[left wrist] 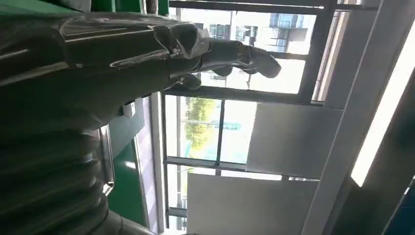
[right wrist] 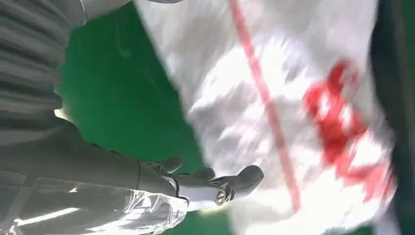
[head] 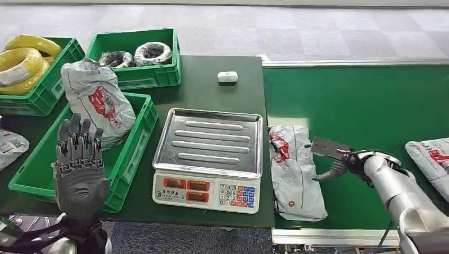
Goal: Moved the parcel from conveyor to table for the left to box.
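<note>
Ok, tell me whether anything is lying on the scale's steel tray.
No, the scale's steel tray is bare; the nearest parcel lies beside it on the conveyor.

The right hand (right wrist: 161,188) comes in from nine o'clock, its dark fingers (right wrist: 244,177) stretched out and apart toward the parcel (right wrist: 293,112), with nothing held between them. The white-grey parcel, blurred, spreads from twelve to five o'clock, carrying a thin red line and red print. Green conveyor belt (right wrist: 127,98) lies beneath it.
</note>
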Available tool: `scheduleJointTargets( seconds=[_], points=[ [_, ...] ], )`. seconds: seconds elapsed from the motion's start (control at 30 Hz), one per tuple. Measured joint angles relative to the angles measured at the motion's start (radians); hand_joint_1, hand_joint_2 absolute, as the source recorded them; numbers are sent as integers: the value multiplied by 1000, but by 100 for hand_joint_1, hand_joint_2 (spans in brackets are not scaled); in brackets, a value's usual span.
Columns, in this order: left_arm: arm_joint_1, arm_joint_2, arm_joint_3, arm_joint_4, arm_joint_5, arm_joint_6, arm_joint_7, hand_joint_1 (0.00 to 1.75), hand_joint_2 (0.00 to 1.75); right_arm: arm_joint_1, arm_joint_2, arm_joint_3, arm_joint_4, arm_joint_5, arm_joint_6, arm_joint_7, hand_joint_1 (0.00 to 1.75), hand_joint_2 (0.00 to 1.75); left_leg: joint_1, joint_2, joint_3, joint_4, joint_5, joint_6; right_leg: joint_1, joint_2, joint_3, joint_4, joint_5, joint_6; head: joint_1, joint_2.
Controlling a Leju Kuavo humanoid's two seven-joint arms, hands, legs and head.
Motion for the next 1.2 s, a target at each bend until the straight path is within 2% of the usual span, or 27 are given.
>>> scheduleJointTargets(
  seconds=[0.23,0.4,0.47,0.57,0.6,0.63,0.67,0.77,0.8,0.87,1.07,1.2],
  points=[
    [-26,-1,-15,3,-2,12,0,0,175,45,49,154,-26,-119,46,1,0,175,0,1,0,0,0,0,0,1,0,0,0,0,0,0],
    [-27,-1,-16,4,-2,13,0,0,175,45,51,161,-26,-125,48,1,0,175,0,1,0,0,0,0,0,1,0,0,0,0,0,0],
    [-32,-1,-16,13,-2,20,0,0,175,39,92,271,-24,-225,49,23,0,175,0,4,2,0,0,0,0,4,0,0,0,0,0,0],
    [-34,-2,-16,13,-3,20,0,0,175,31,114,304,-11,-283,47,56,0,175,1,7,3,0,-1,-1,1,7,1,0,0,0,0,0],
    [-34,-3,-16,13,-3,20,0,0,175,30,122,313,-6,-302,39,67,10,175,1,10,3,0,-1,-2,2,9,1,0,0,0,1,0],
    [-34,-4,-16,13,-3,21,0,0,175,31,134,321,2,-323,18,83,10,175,2,12,4,-1,-2,-3,2,11,1,0,1,-1,1,0],
    [-34,-5,-16,13,-3,21,0,0,175,36,153,329,13,-342,-11,98,175,175,3,17,6,-1,-3,-4,3,16,2,0,1,-2,1,0],
    [-35,-8,-19,13,-4,24,0,0,175,57,202,338,39,-386,-84,118,175,175,6,35,15,-2,-12,-8,6,33,6,0,1,-6,1,0],
    [-36,-8,-21,13,-4,24,0,0,175,65,217,342,46,-398,-105,119,175,175,7,41,13,-2,-15,-11,7,40,9,0,1,-7,1,0],
    [-39,-9,-29,13,-4,24,0,0,175,76,242,342,61,-416,-138,124,175,175,10,52,21,-2,-20,-11,9,51,13,0,0,-11,2,0],
    [-42,-10,-50,14,-12,33,0,0,175,87,294,340,87,-472,-178,126,175,175,18,69,34,-4,-24,-14,17,70,18,0,0,-18,2,0],
    [-34,-10,-49,9,-13,45,0,0,175,90,313,334,91,-506,-190,126,175,175,20,72,40,-9,-24,-13,17,81,18,0,0,-20,1,0]
  ],
)
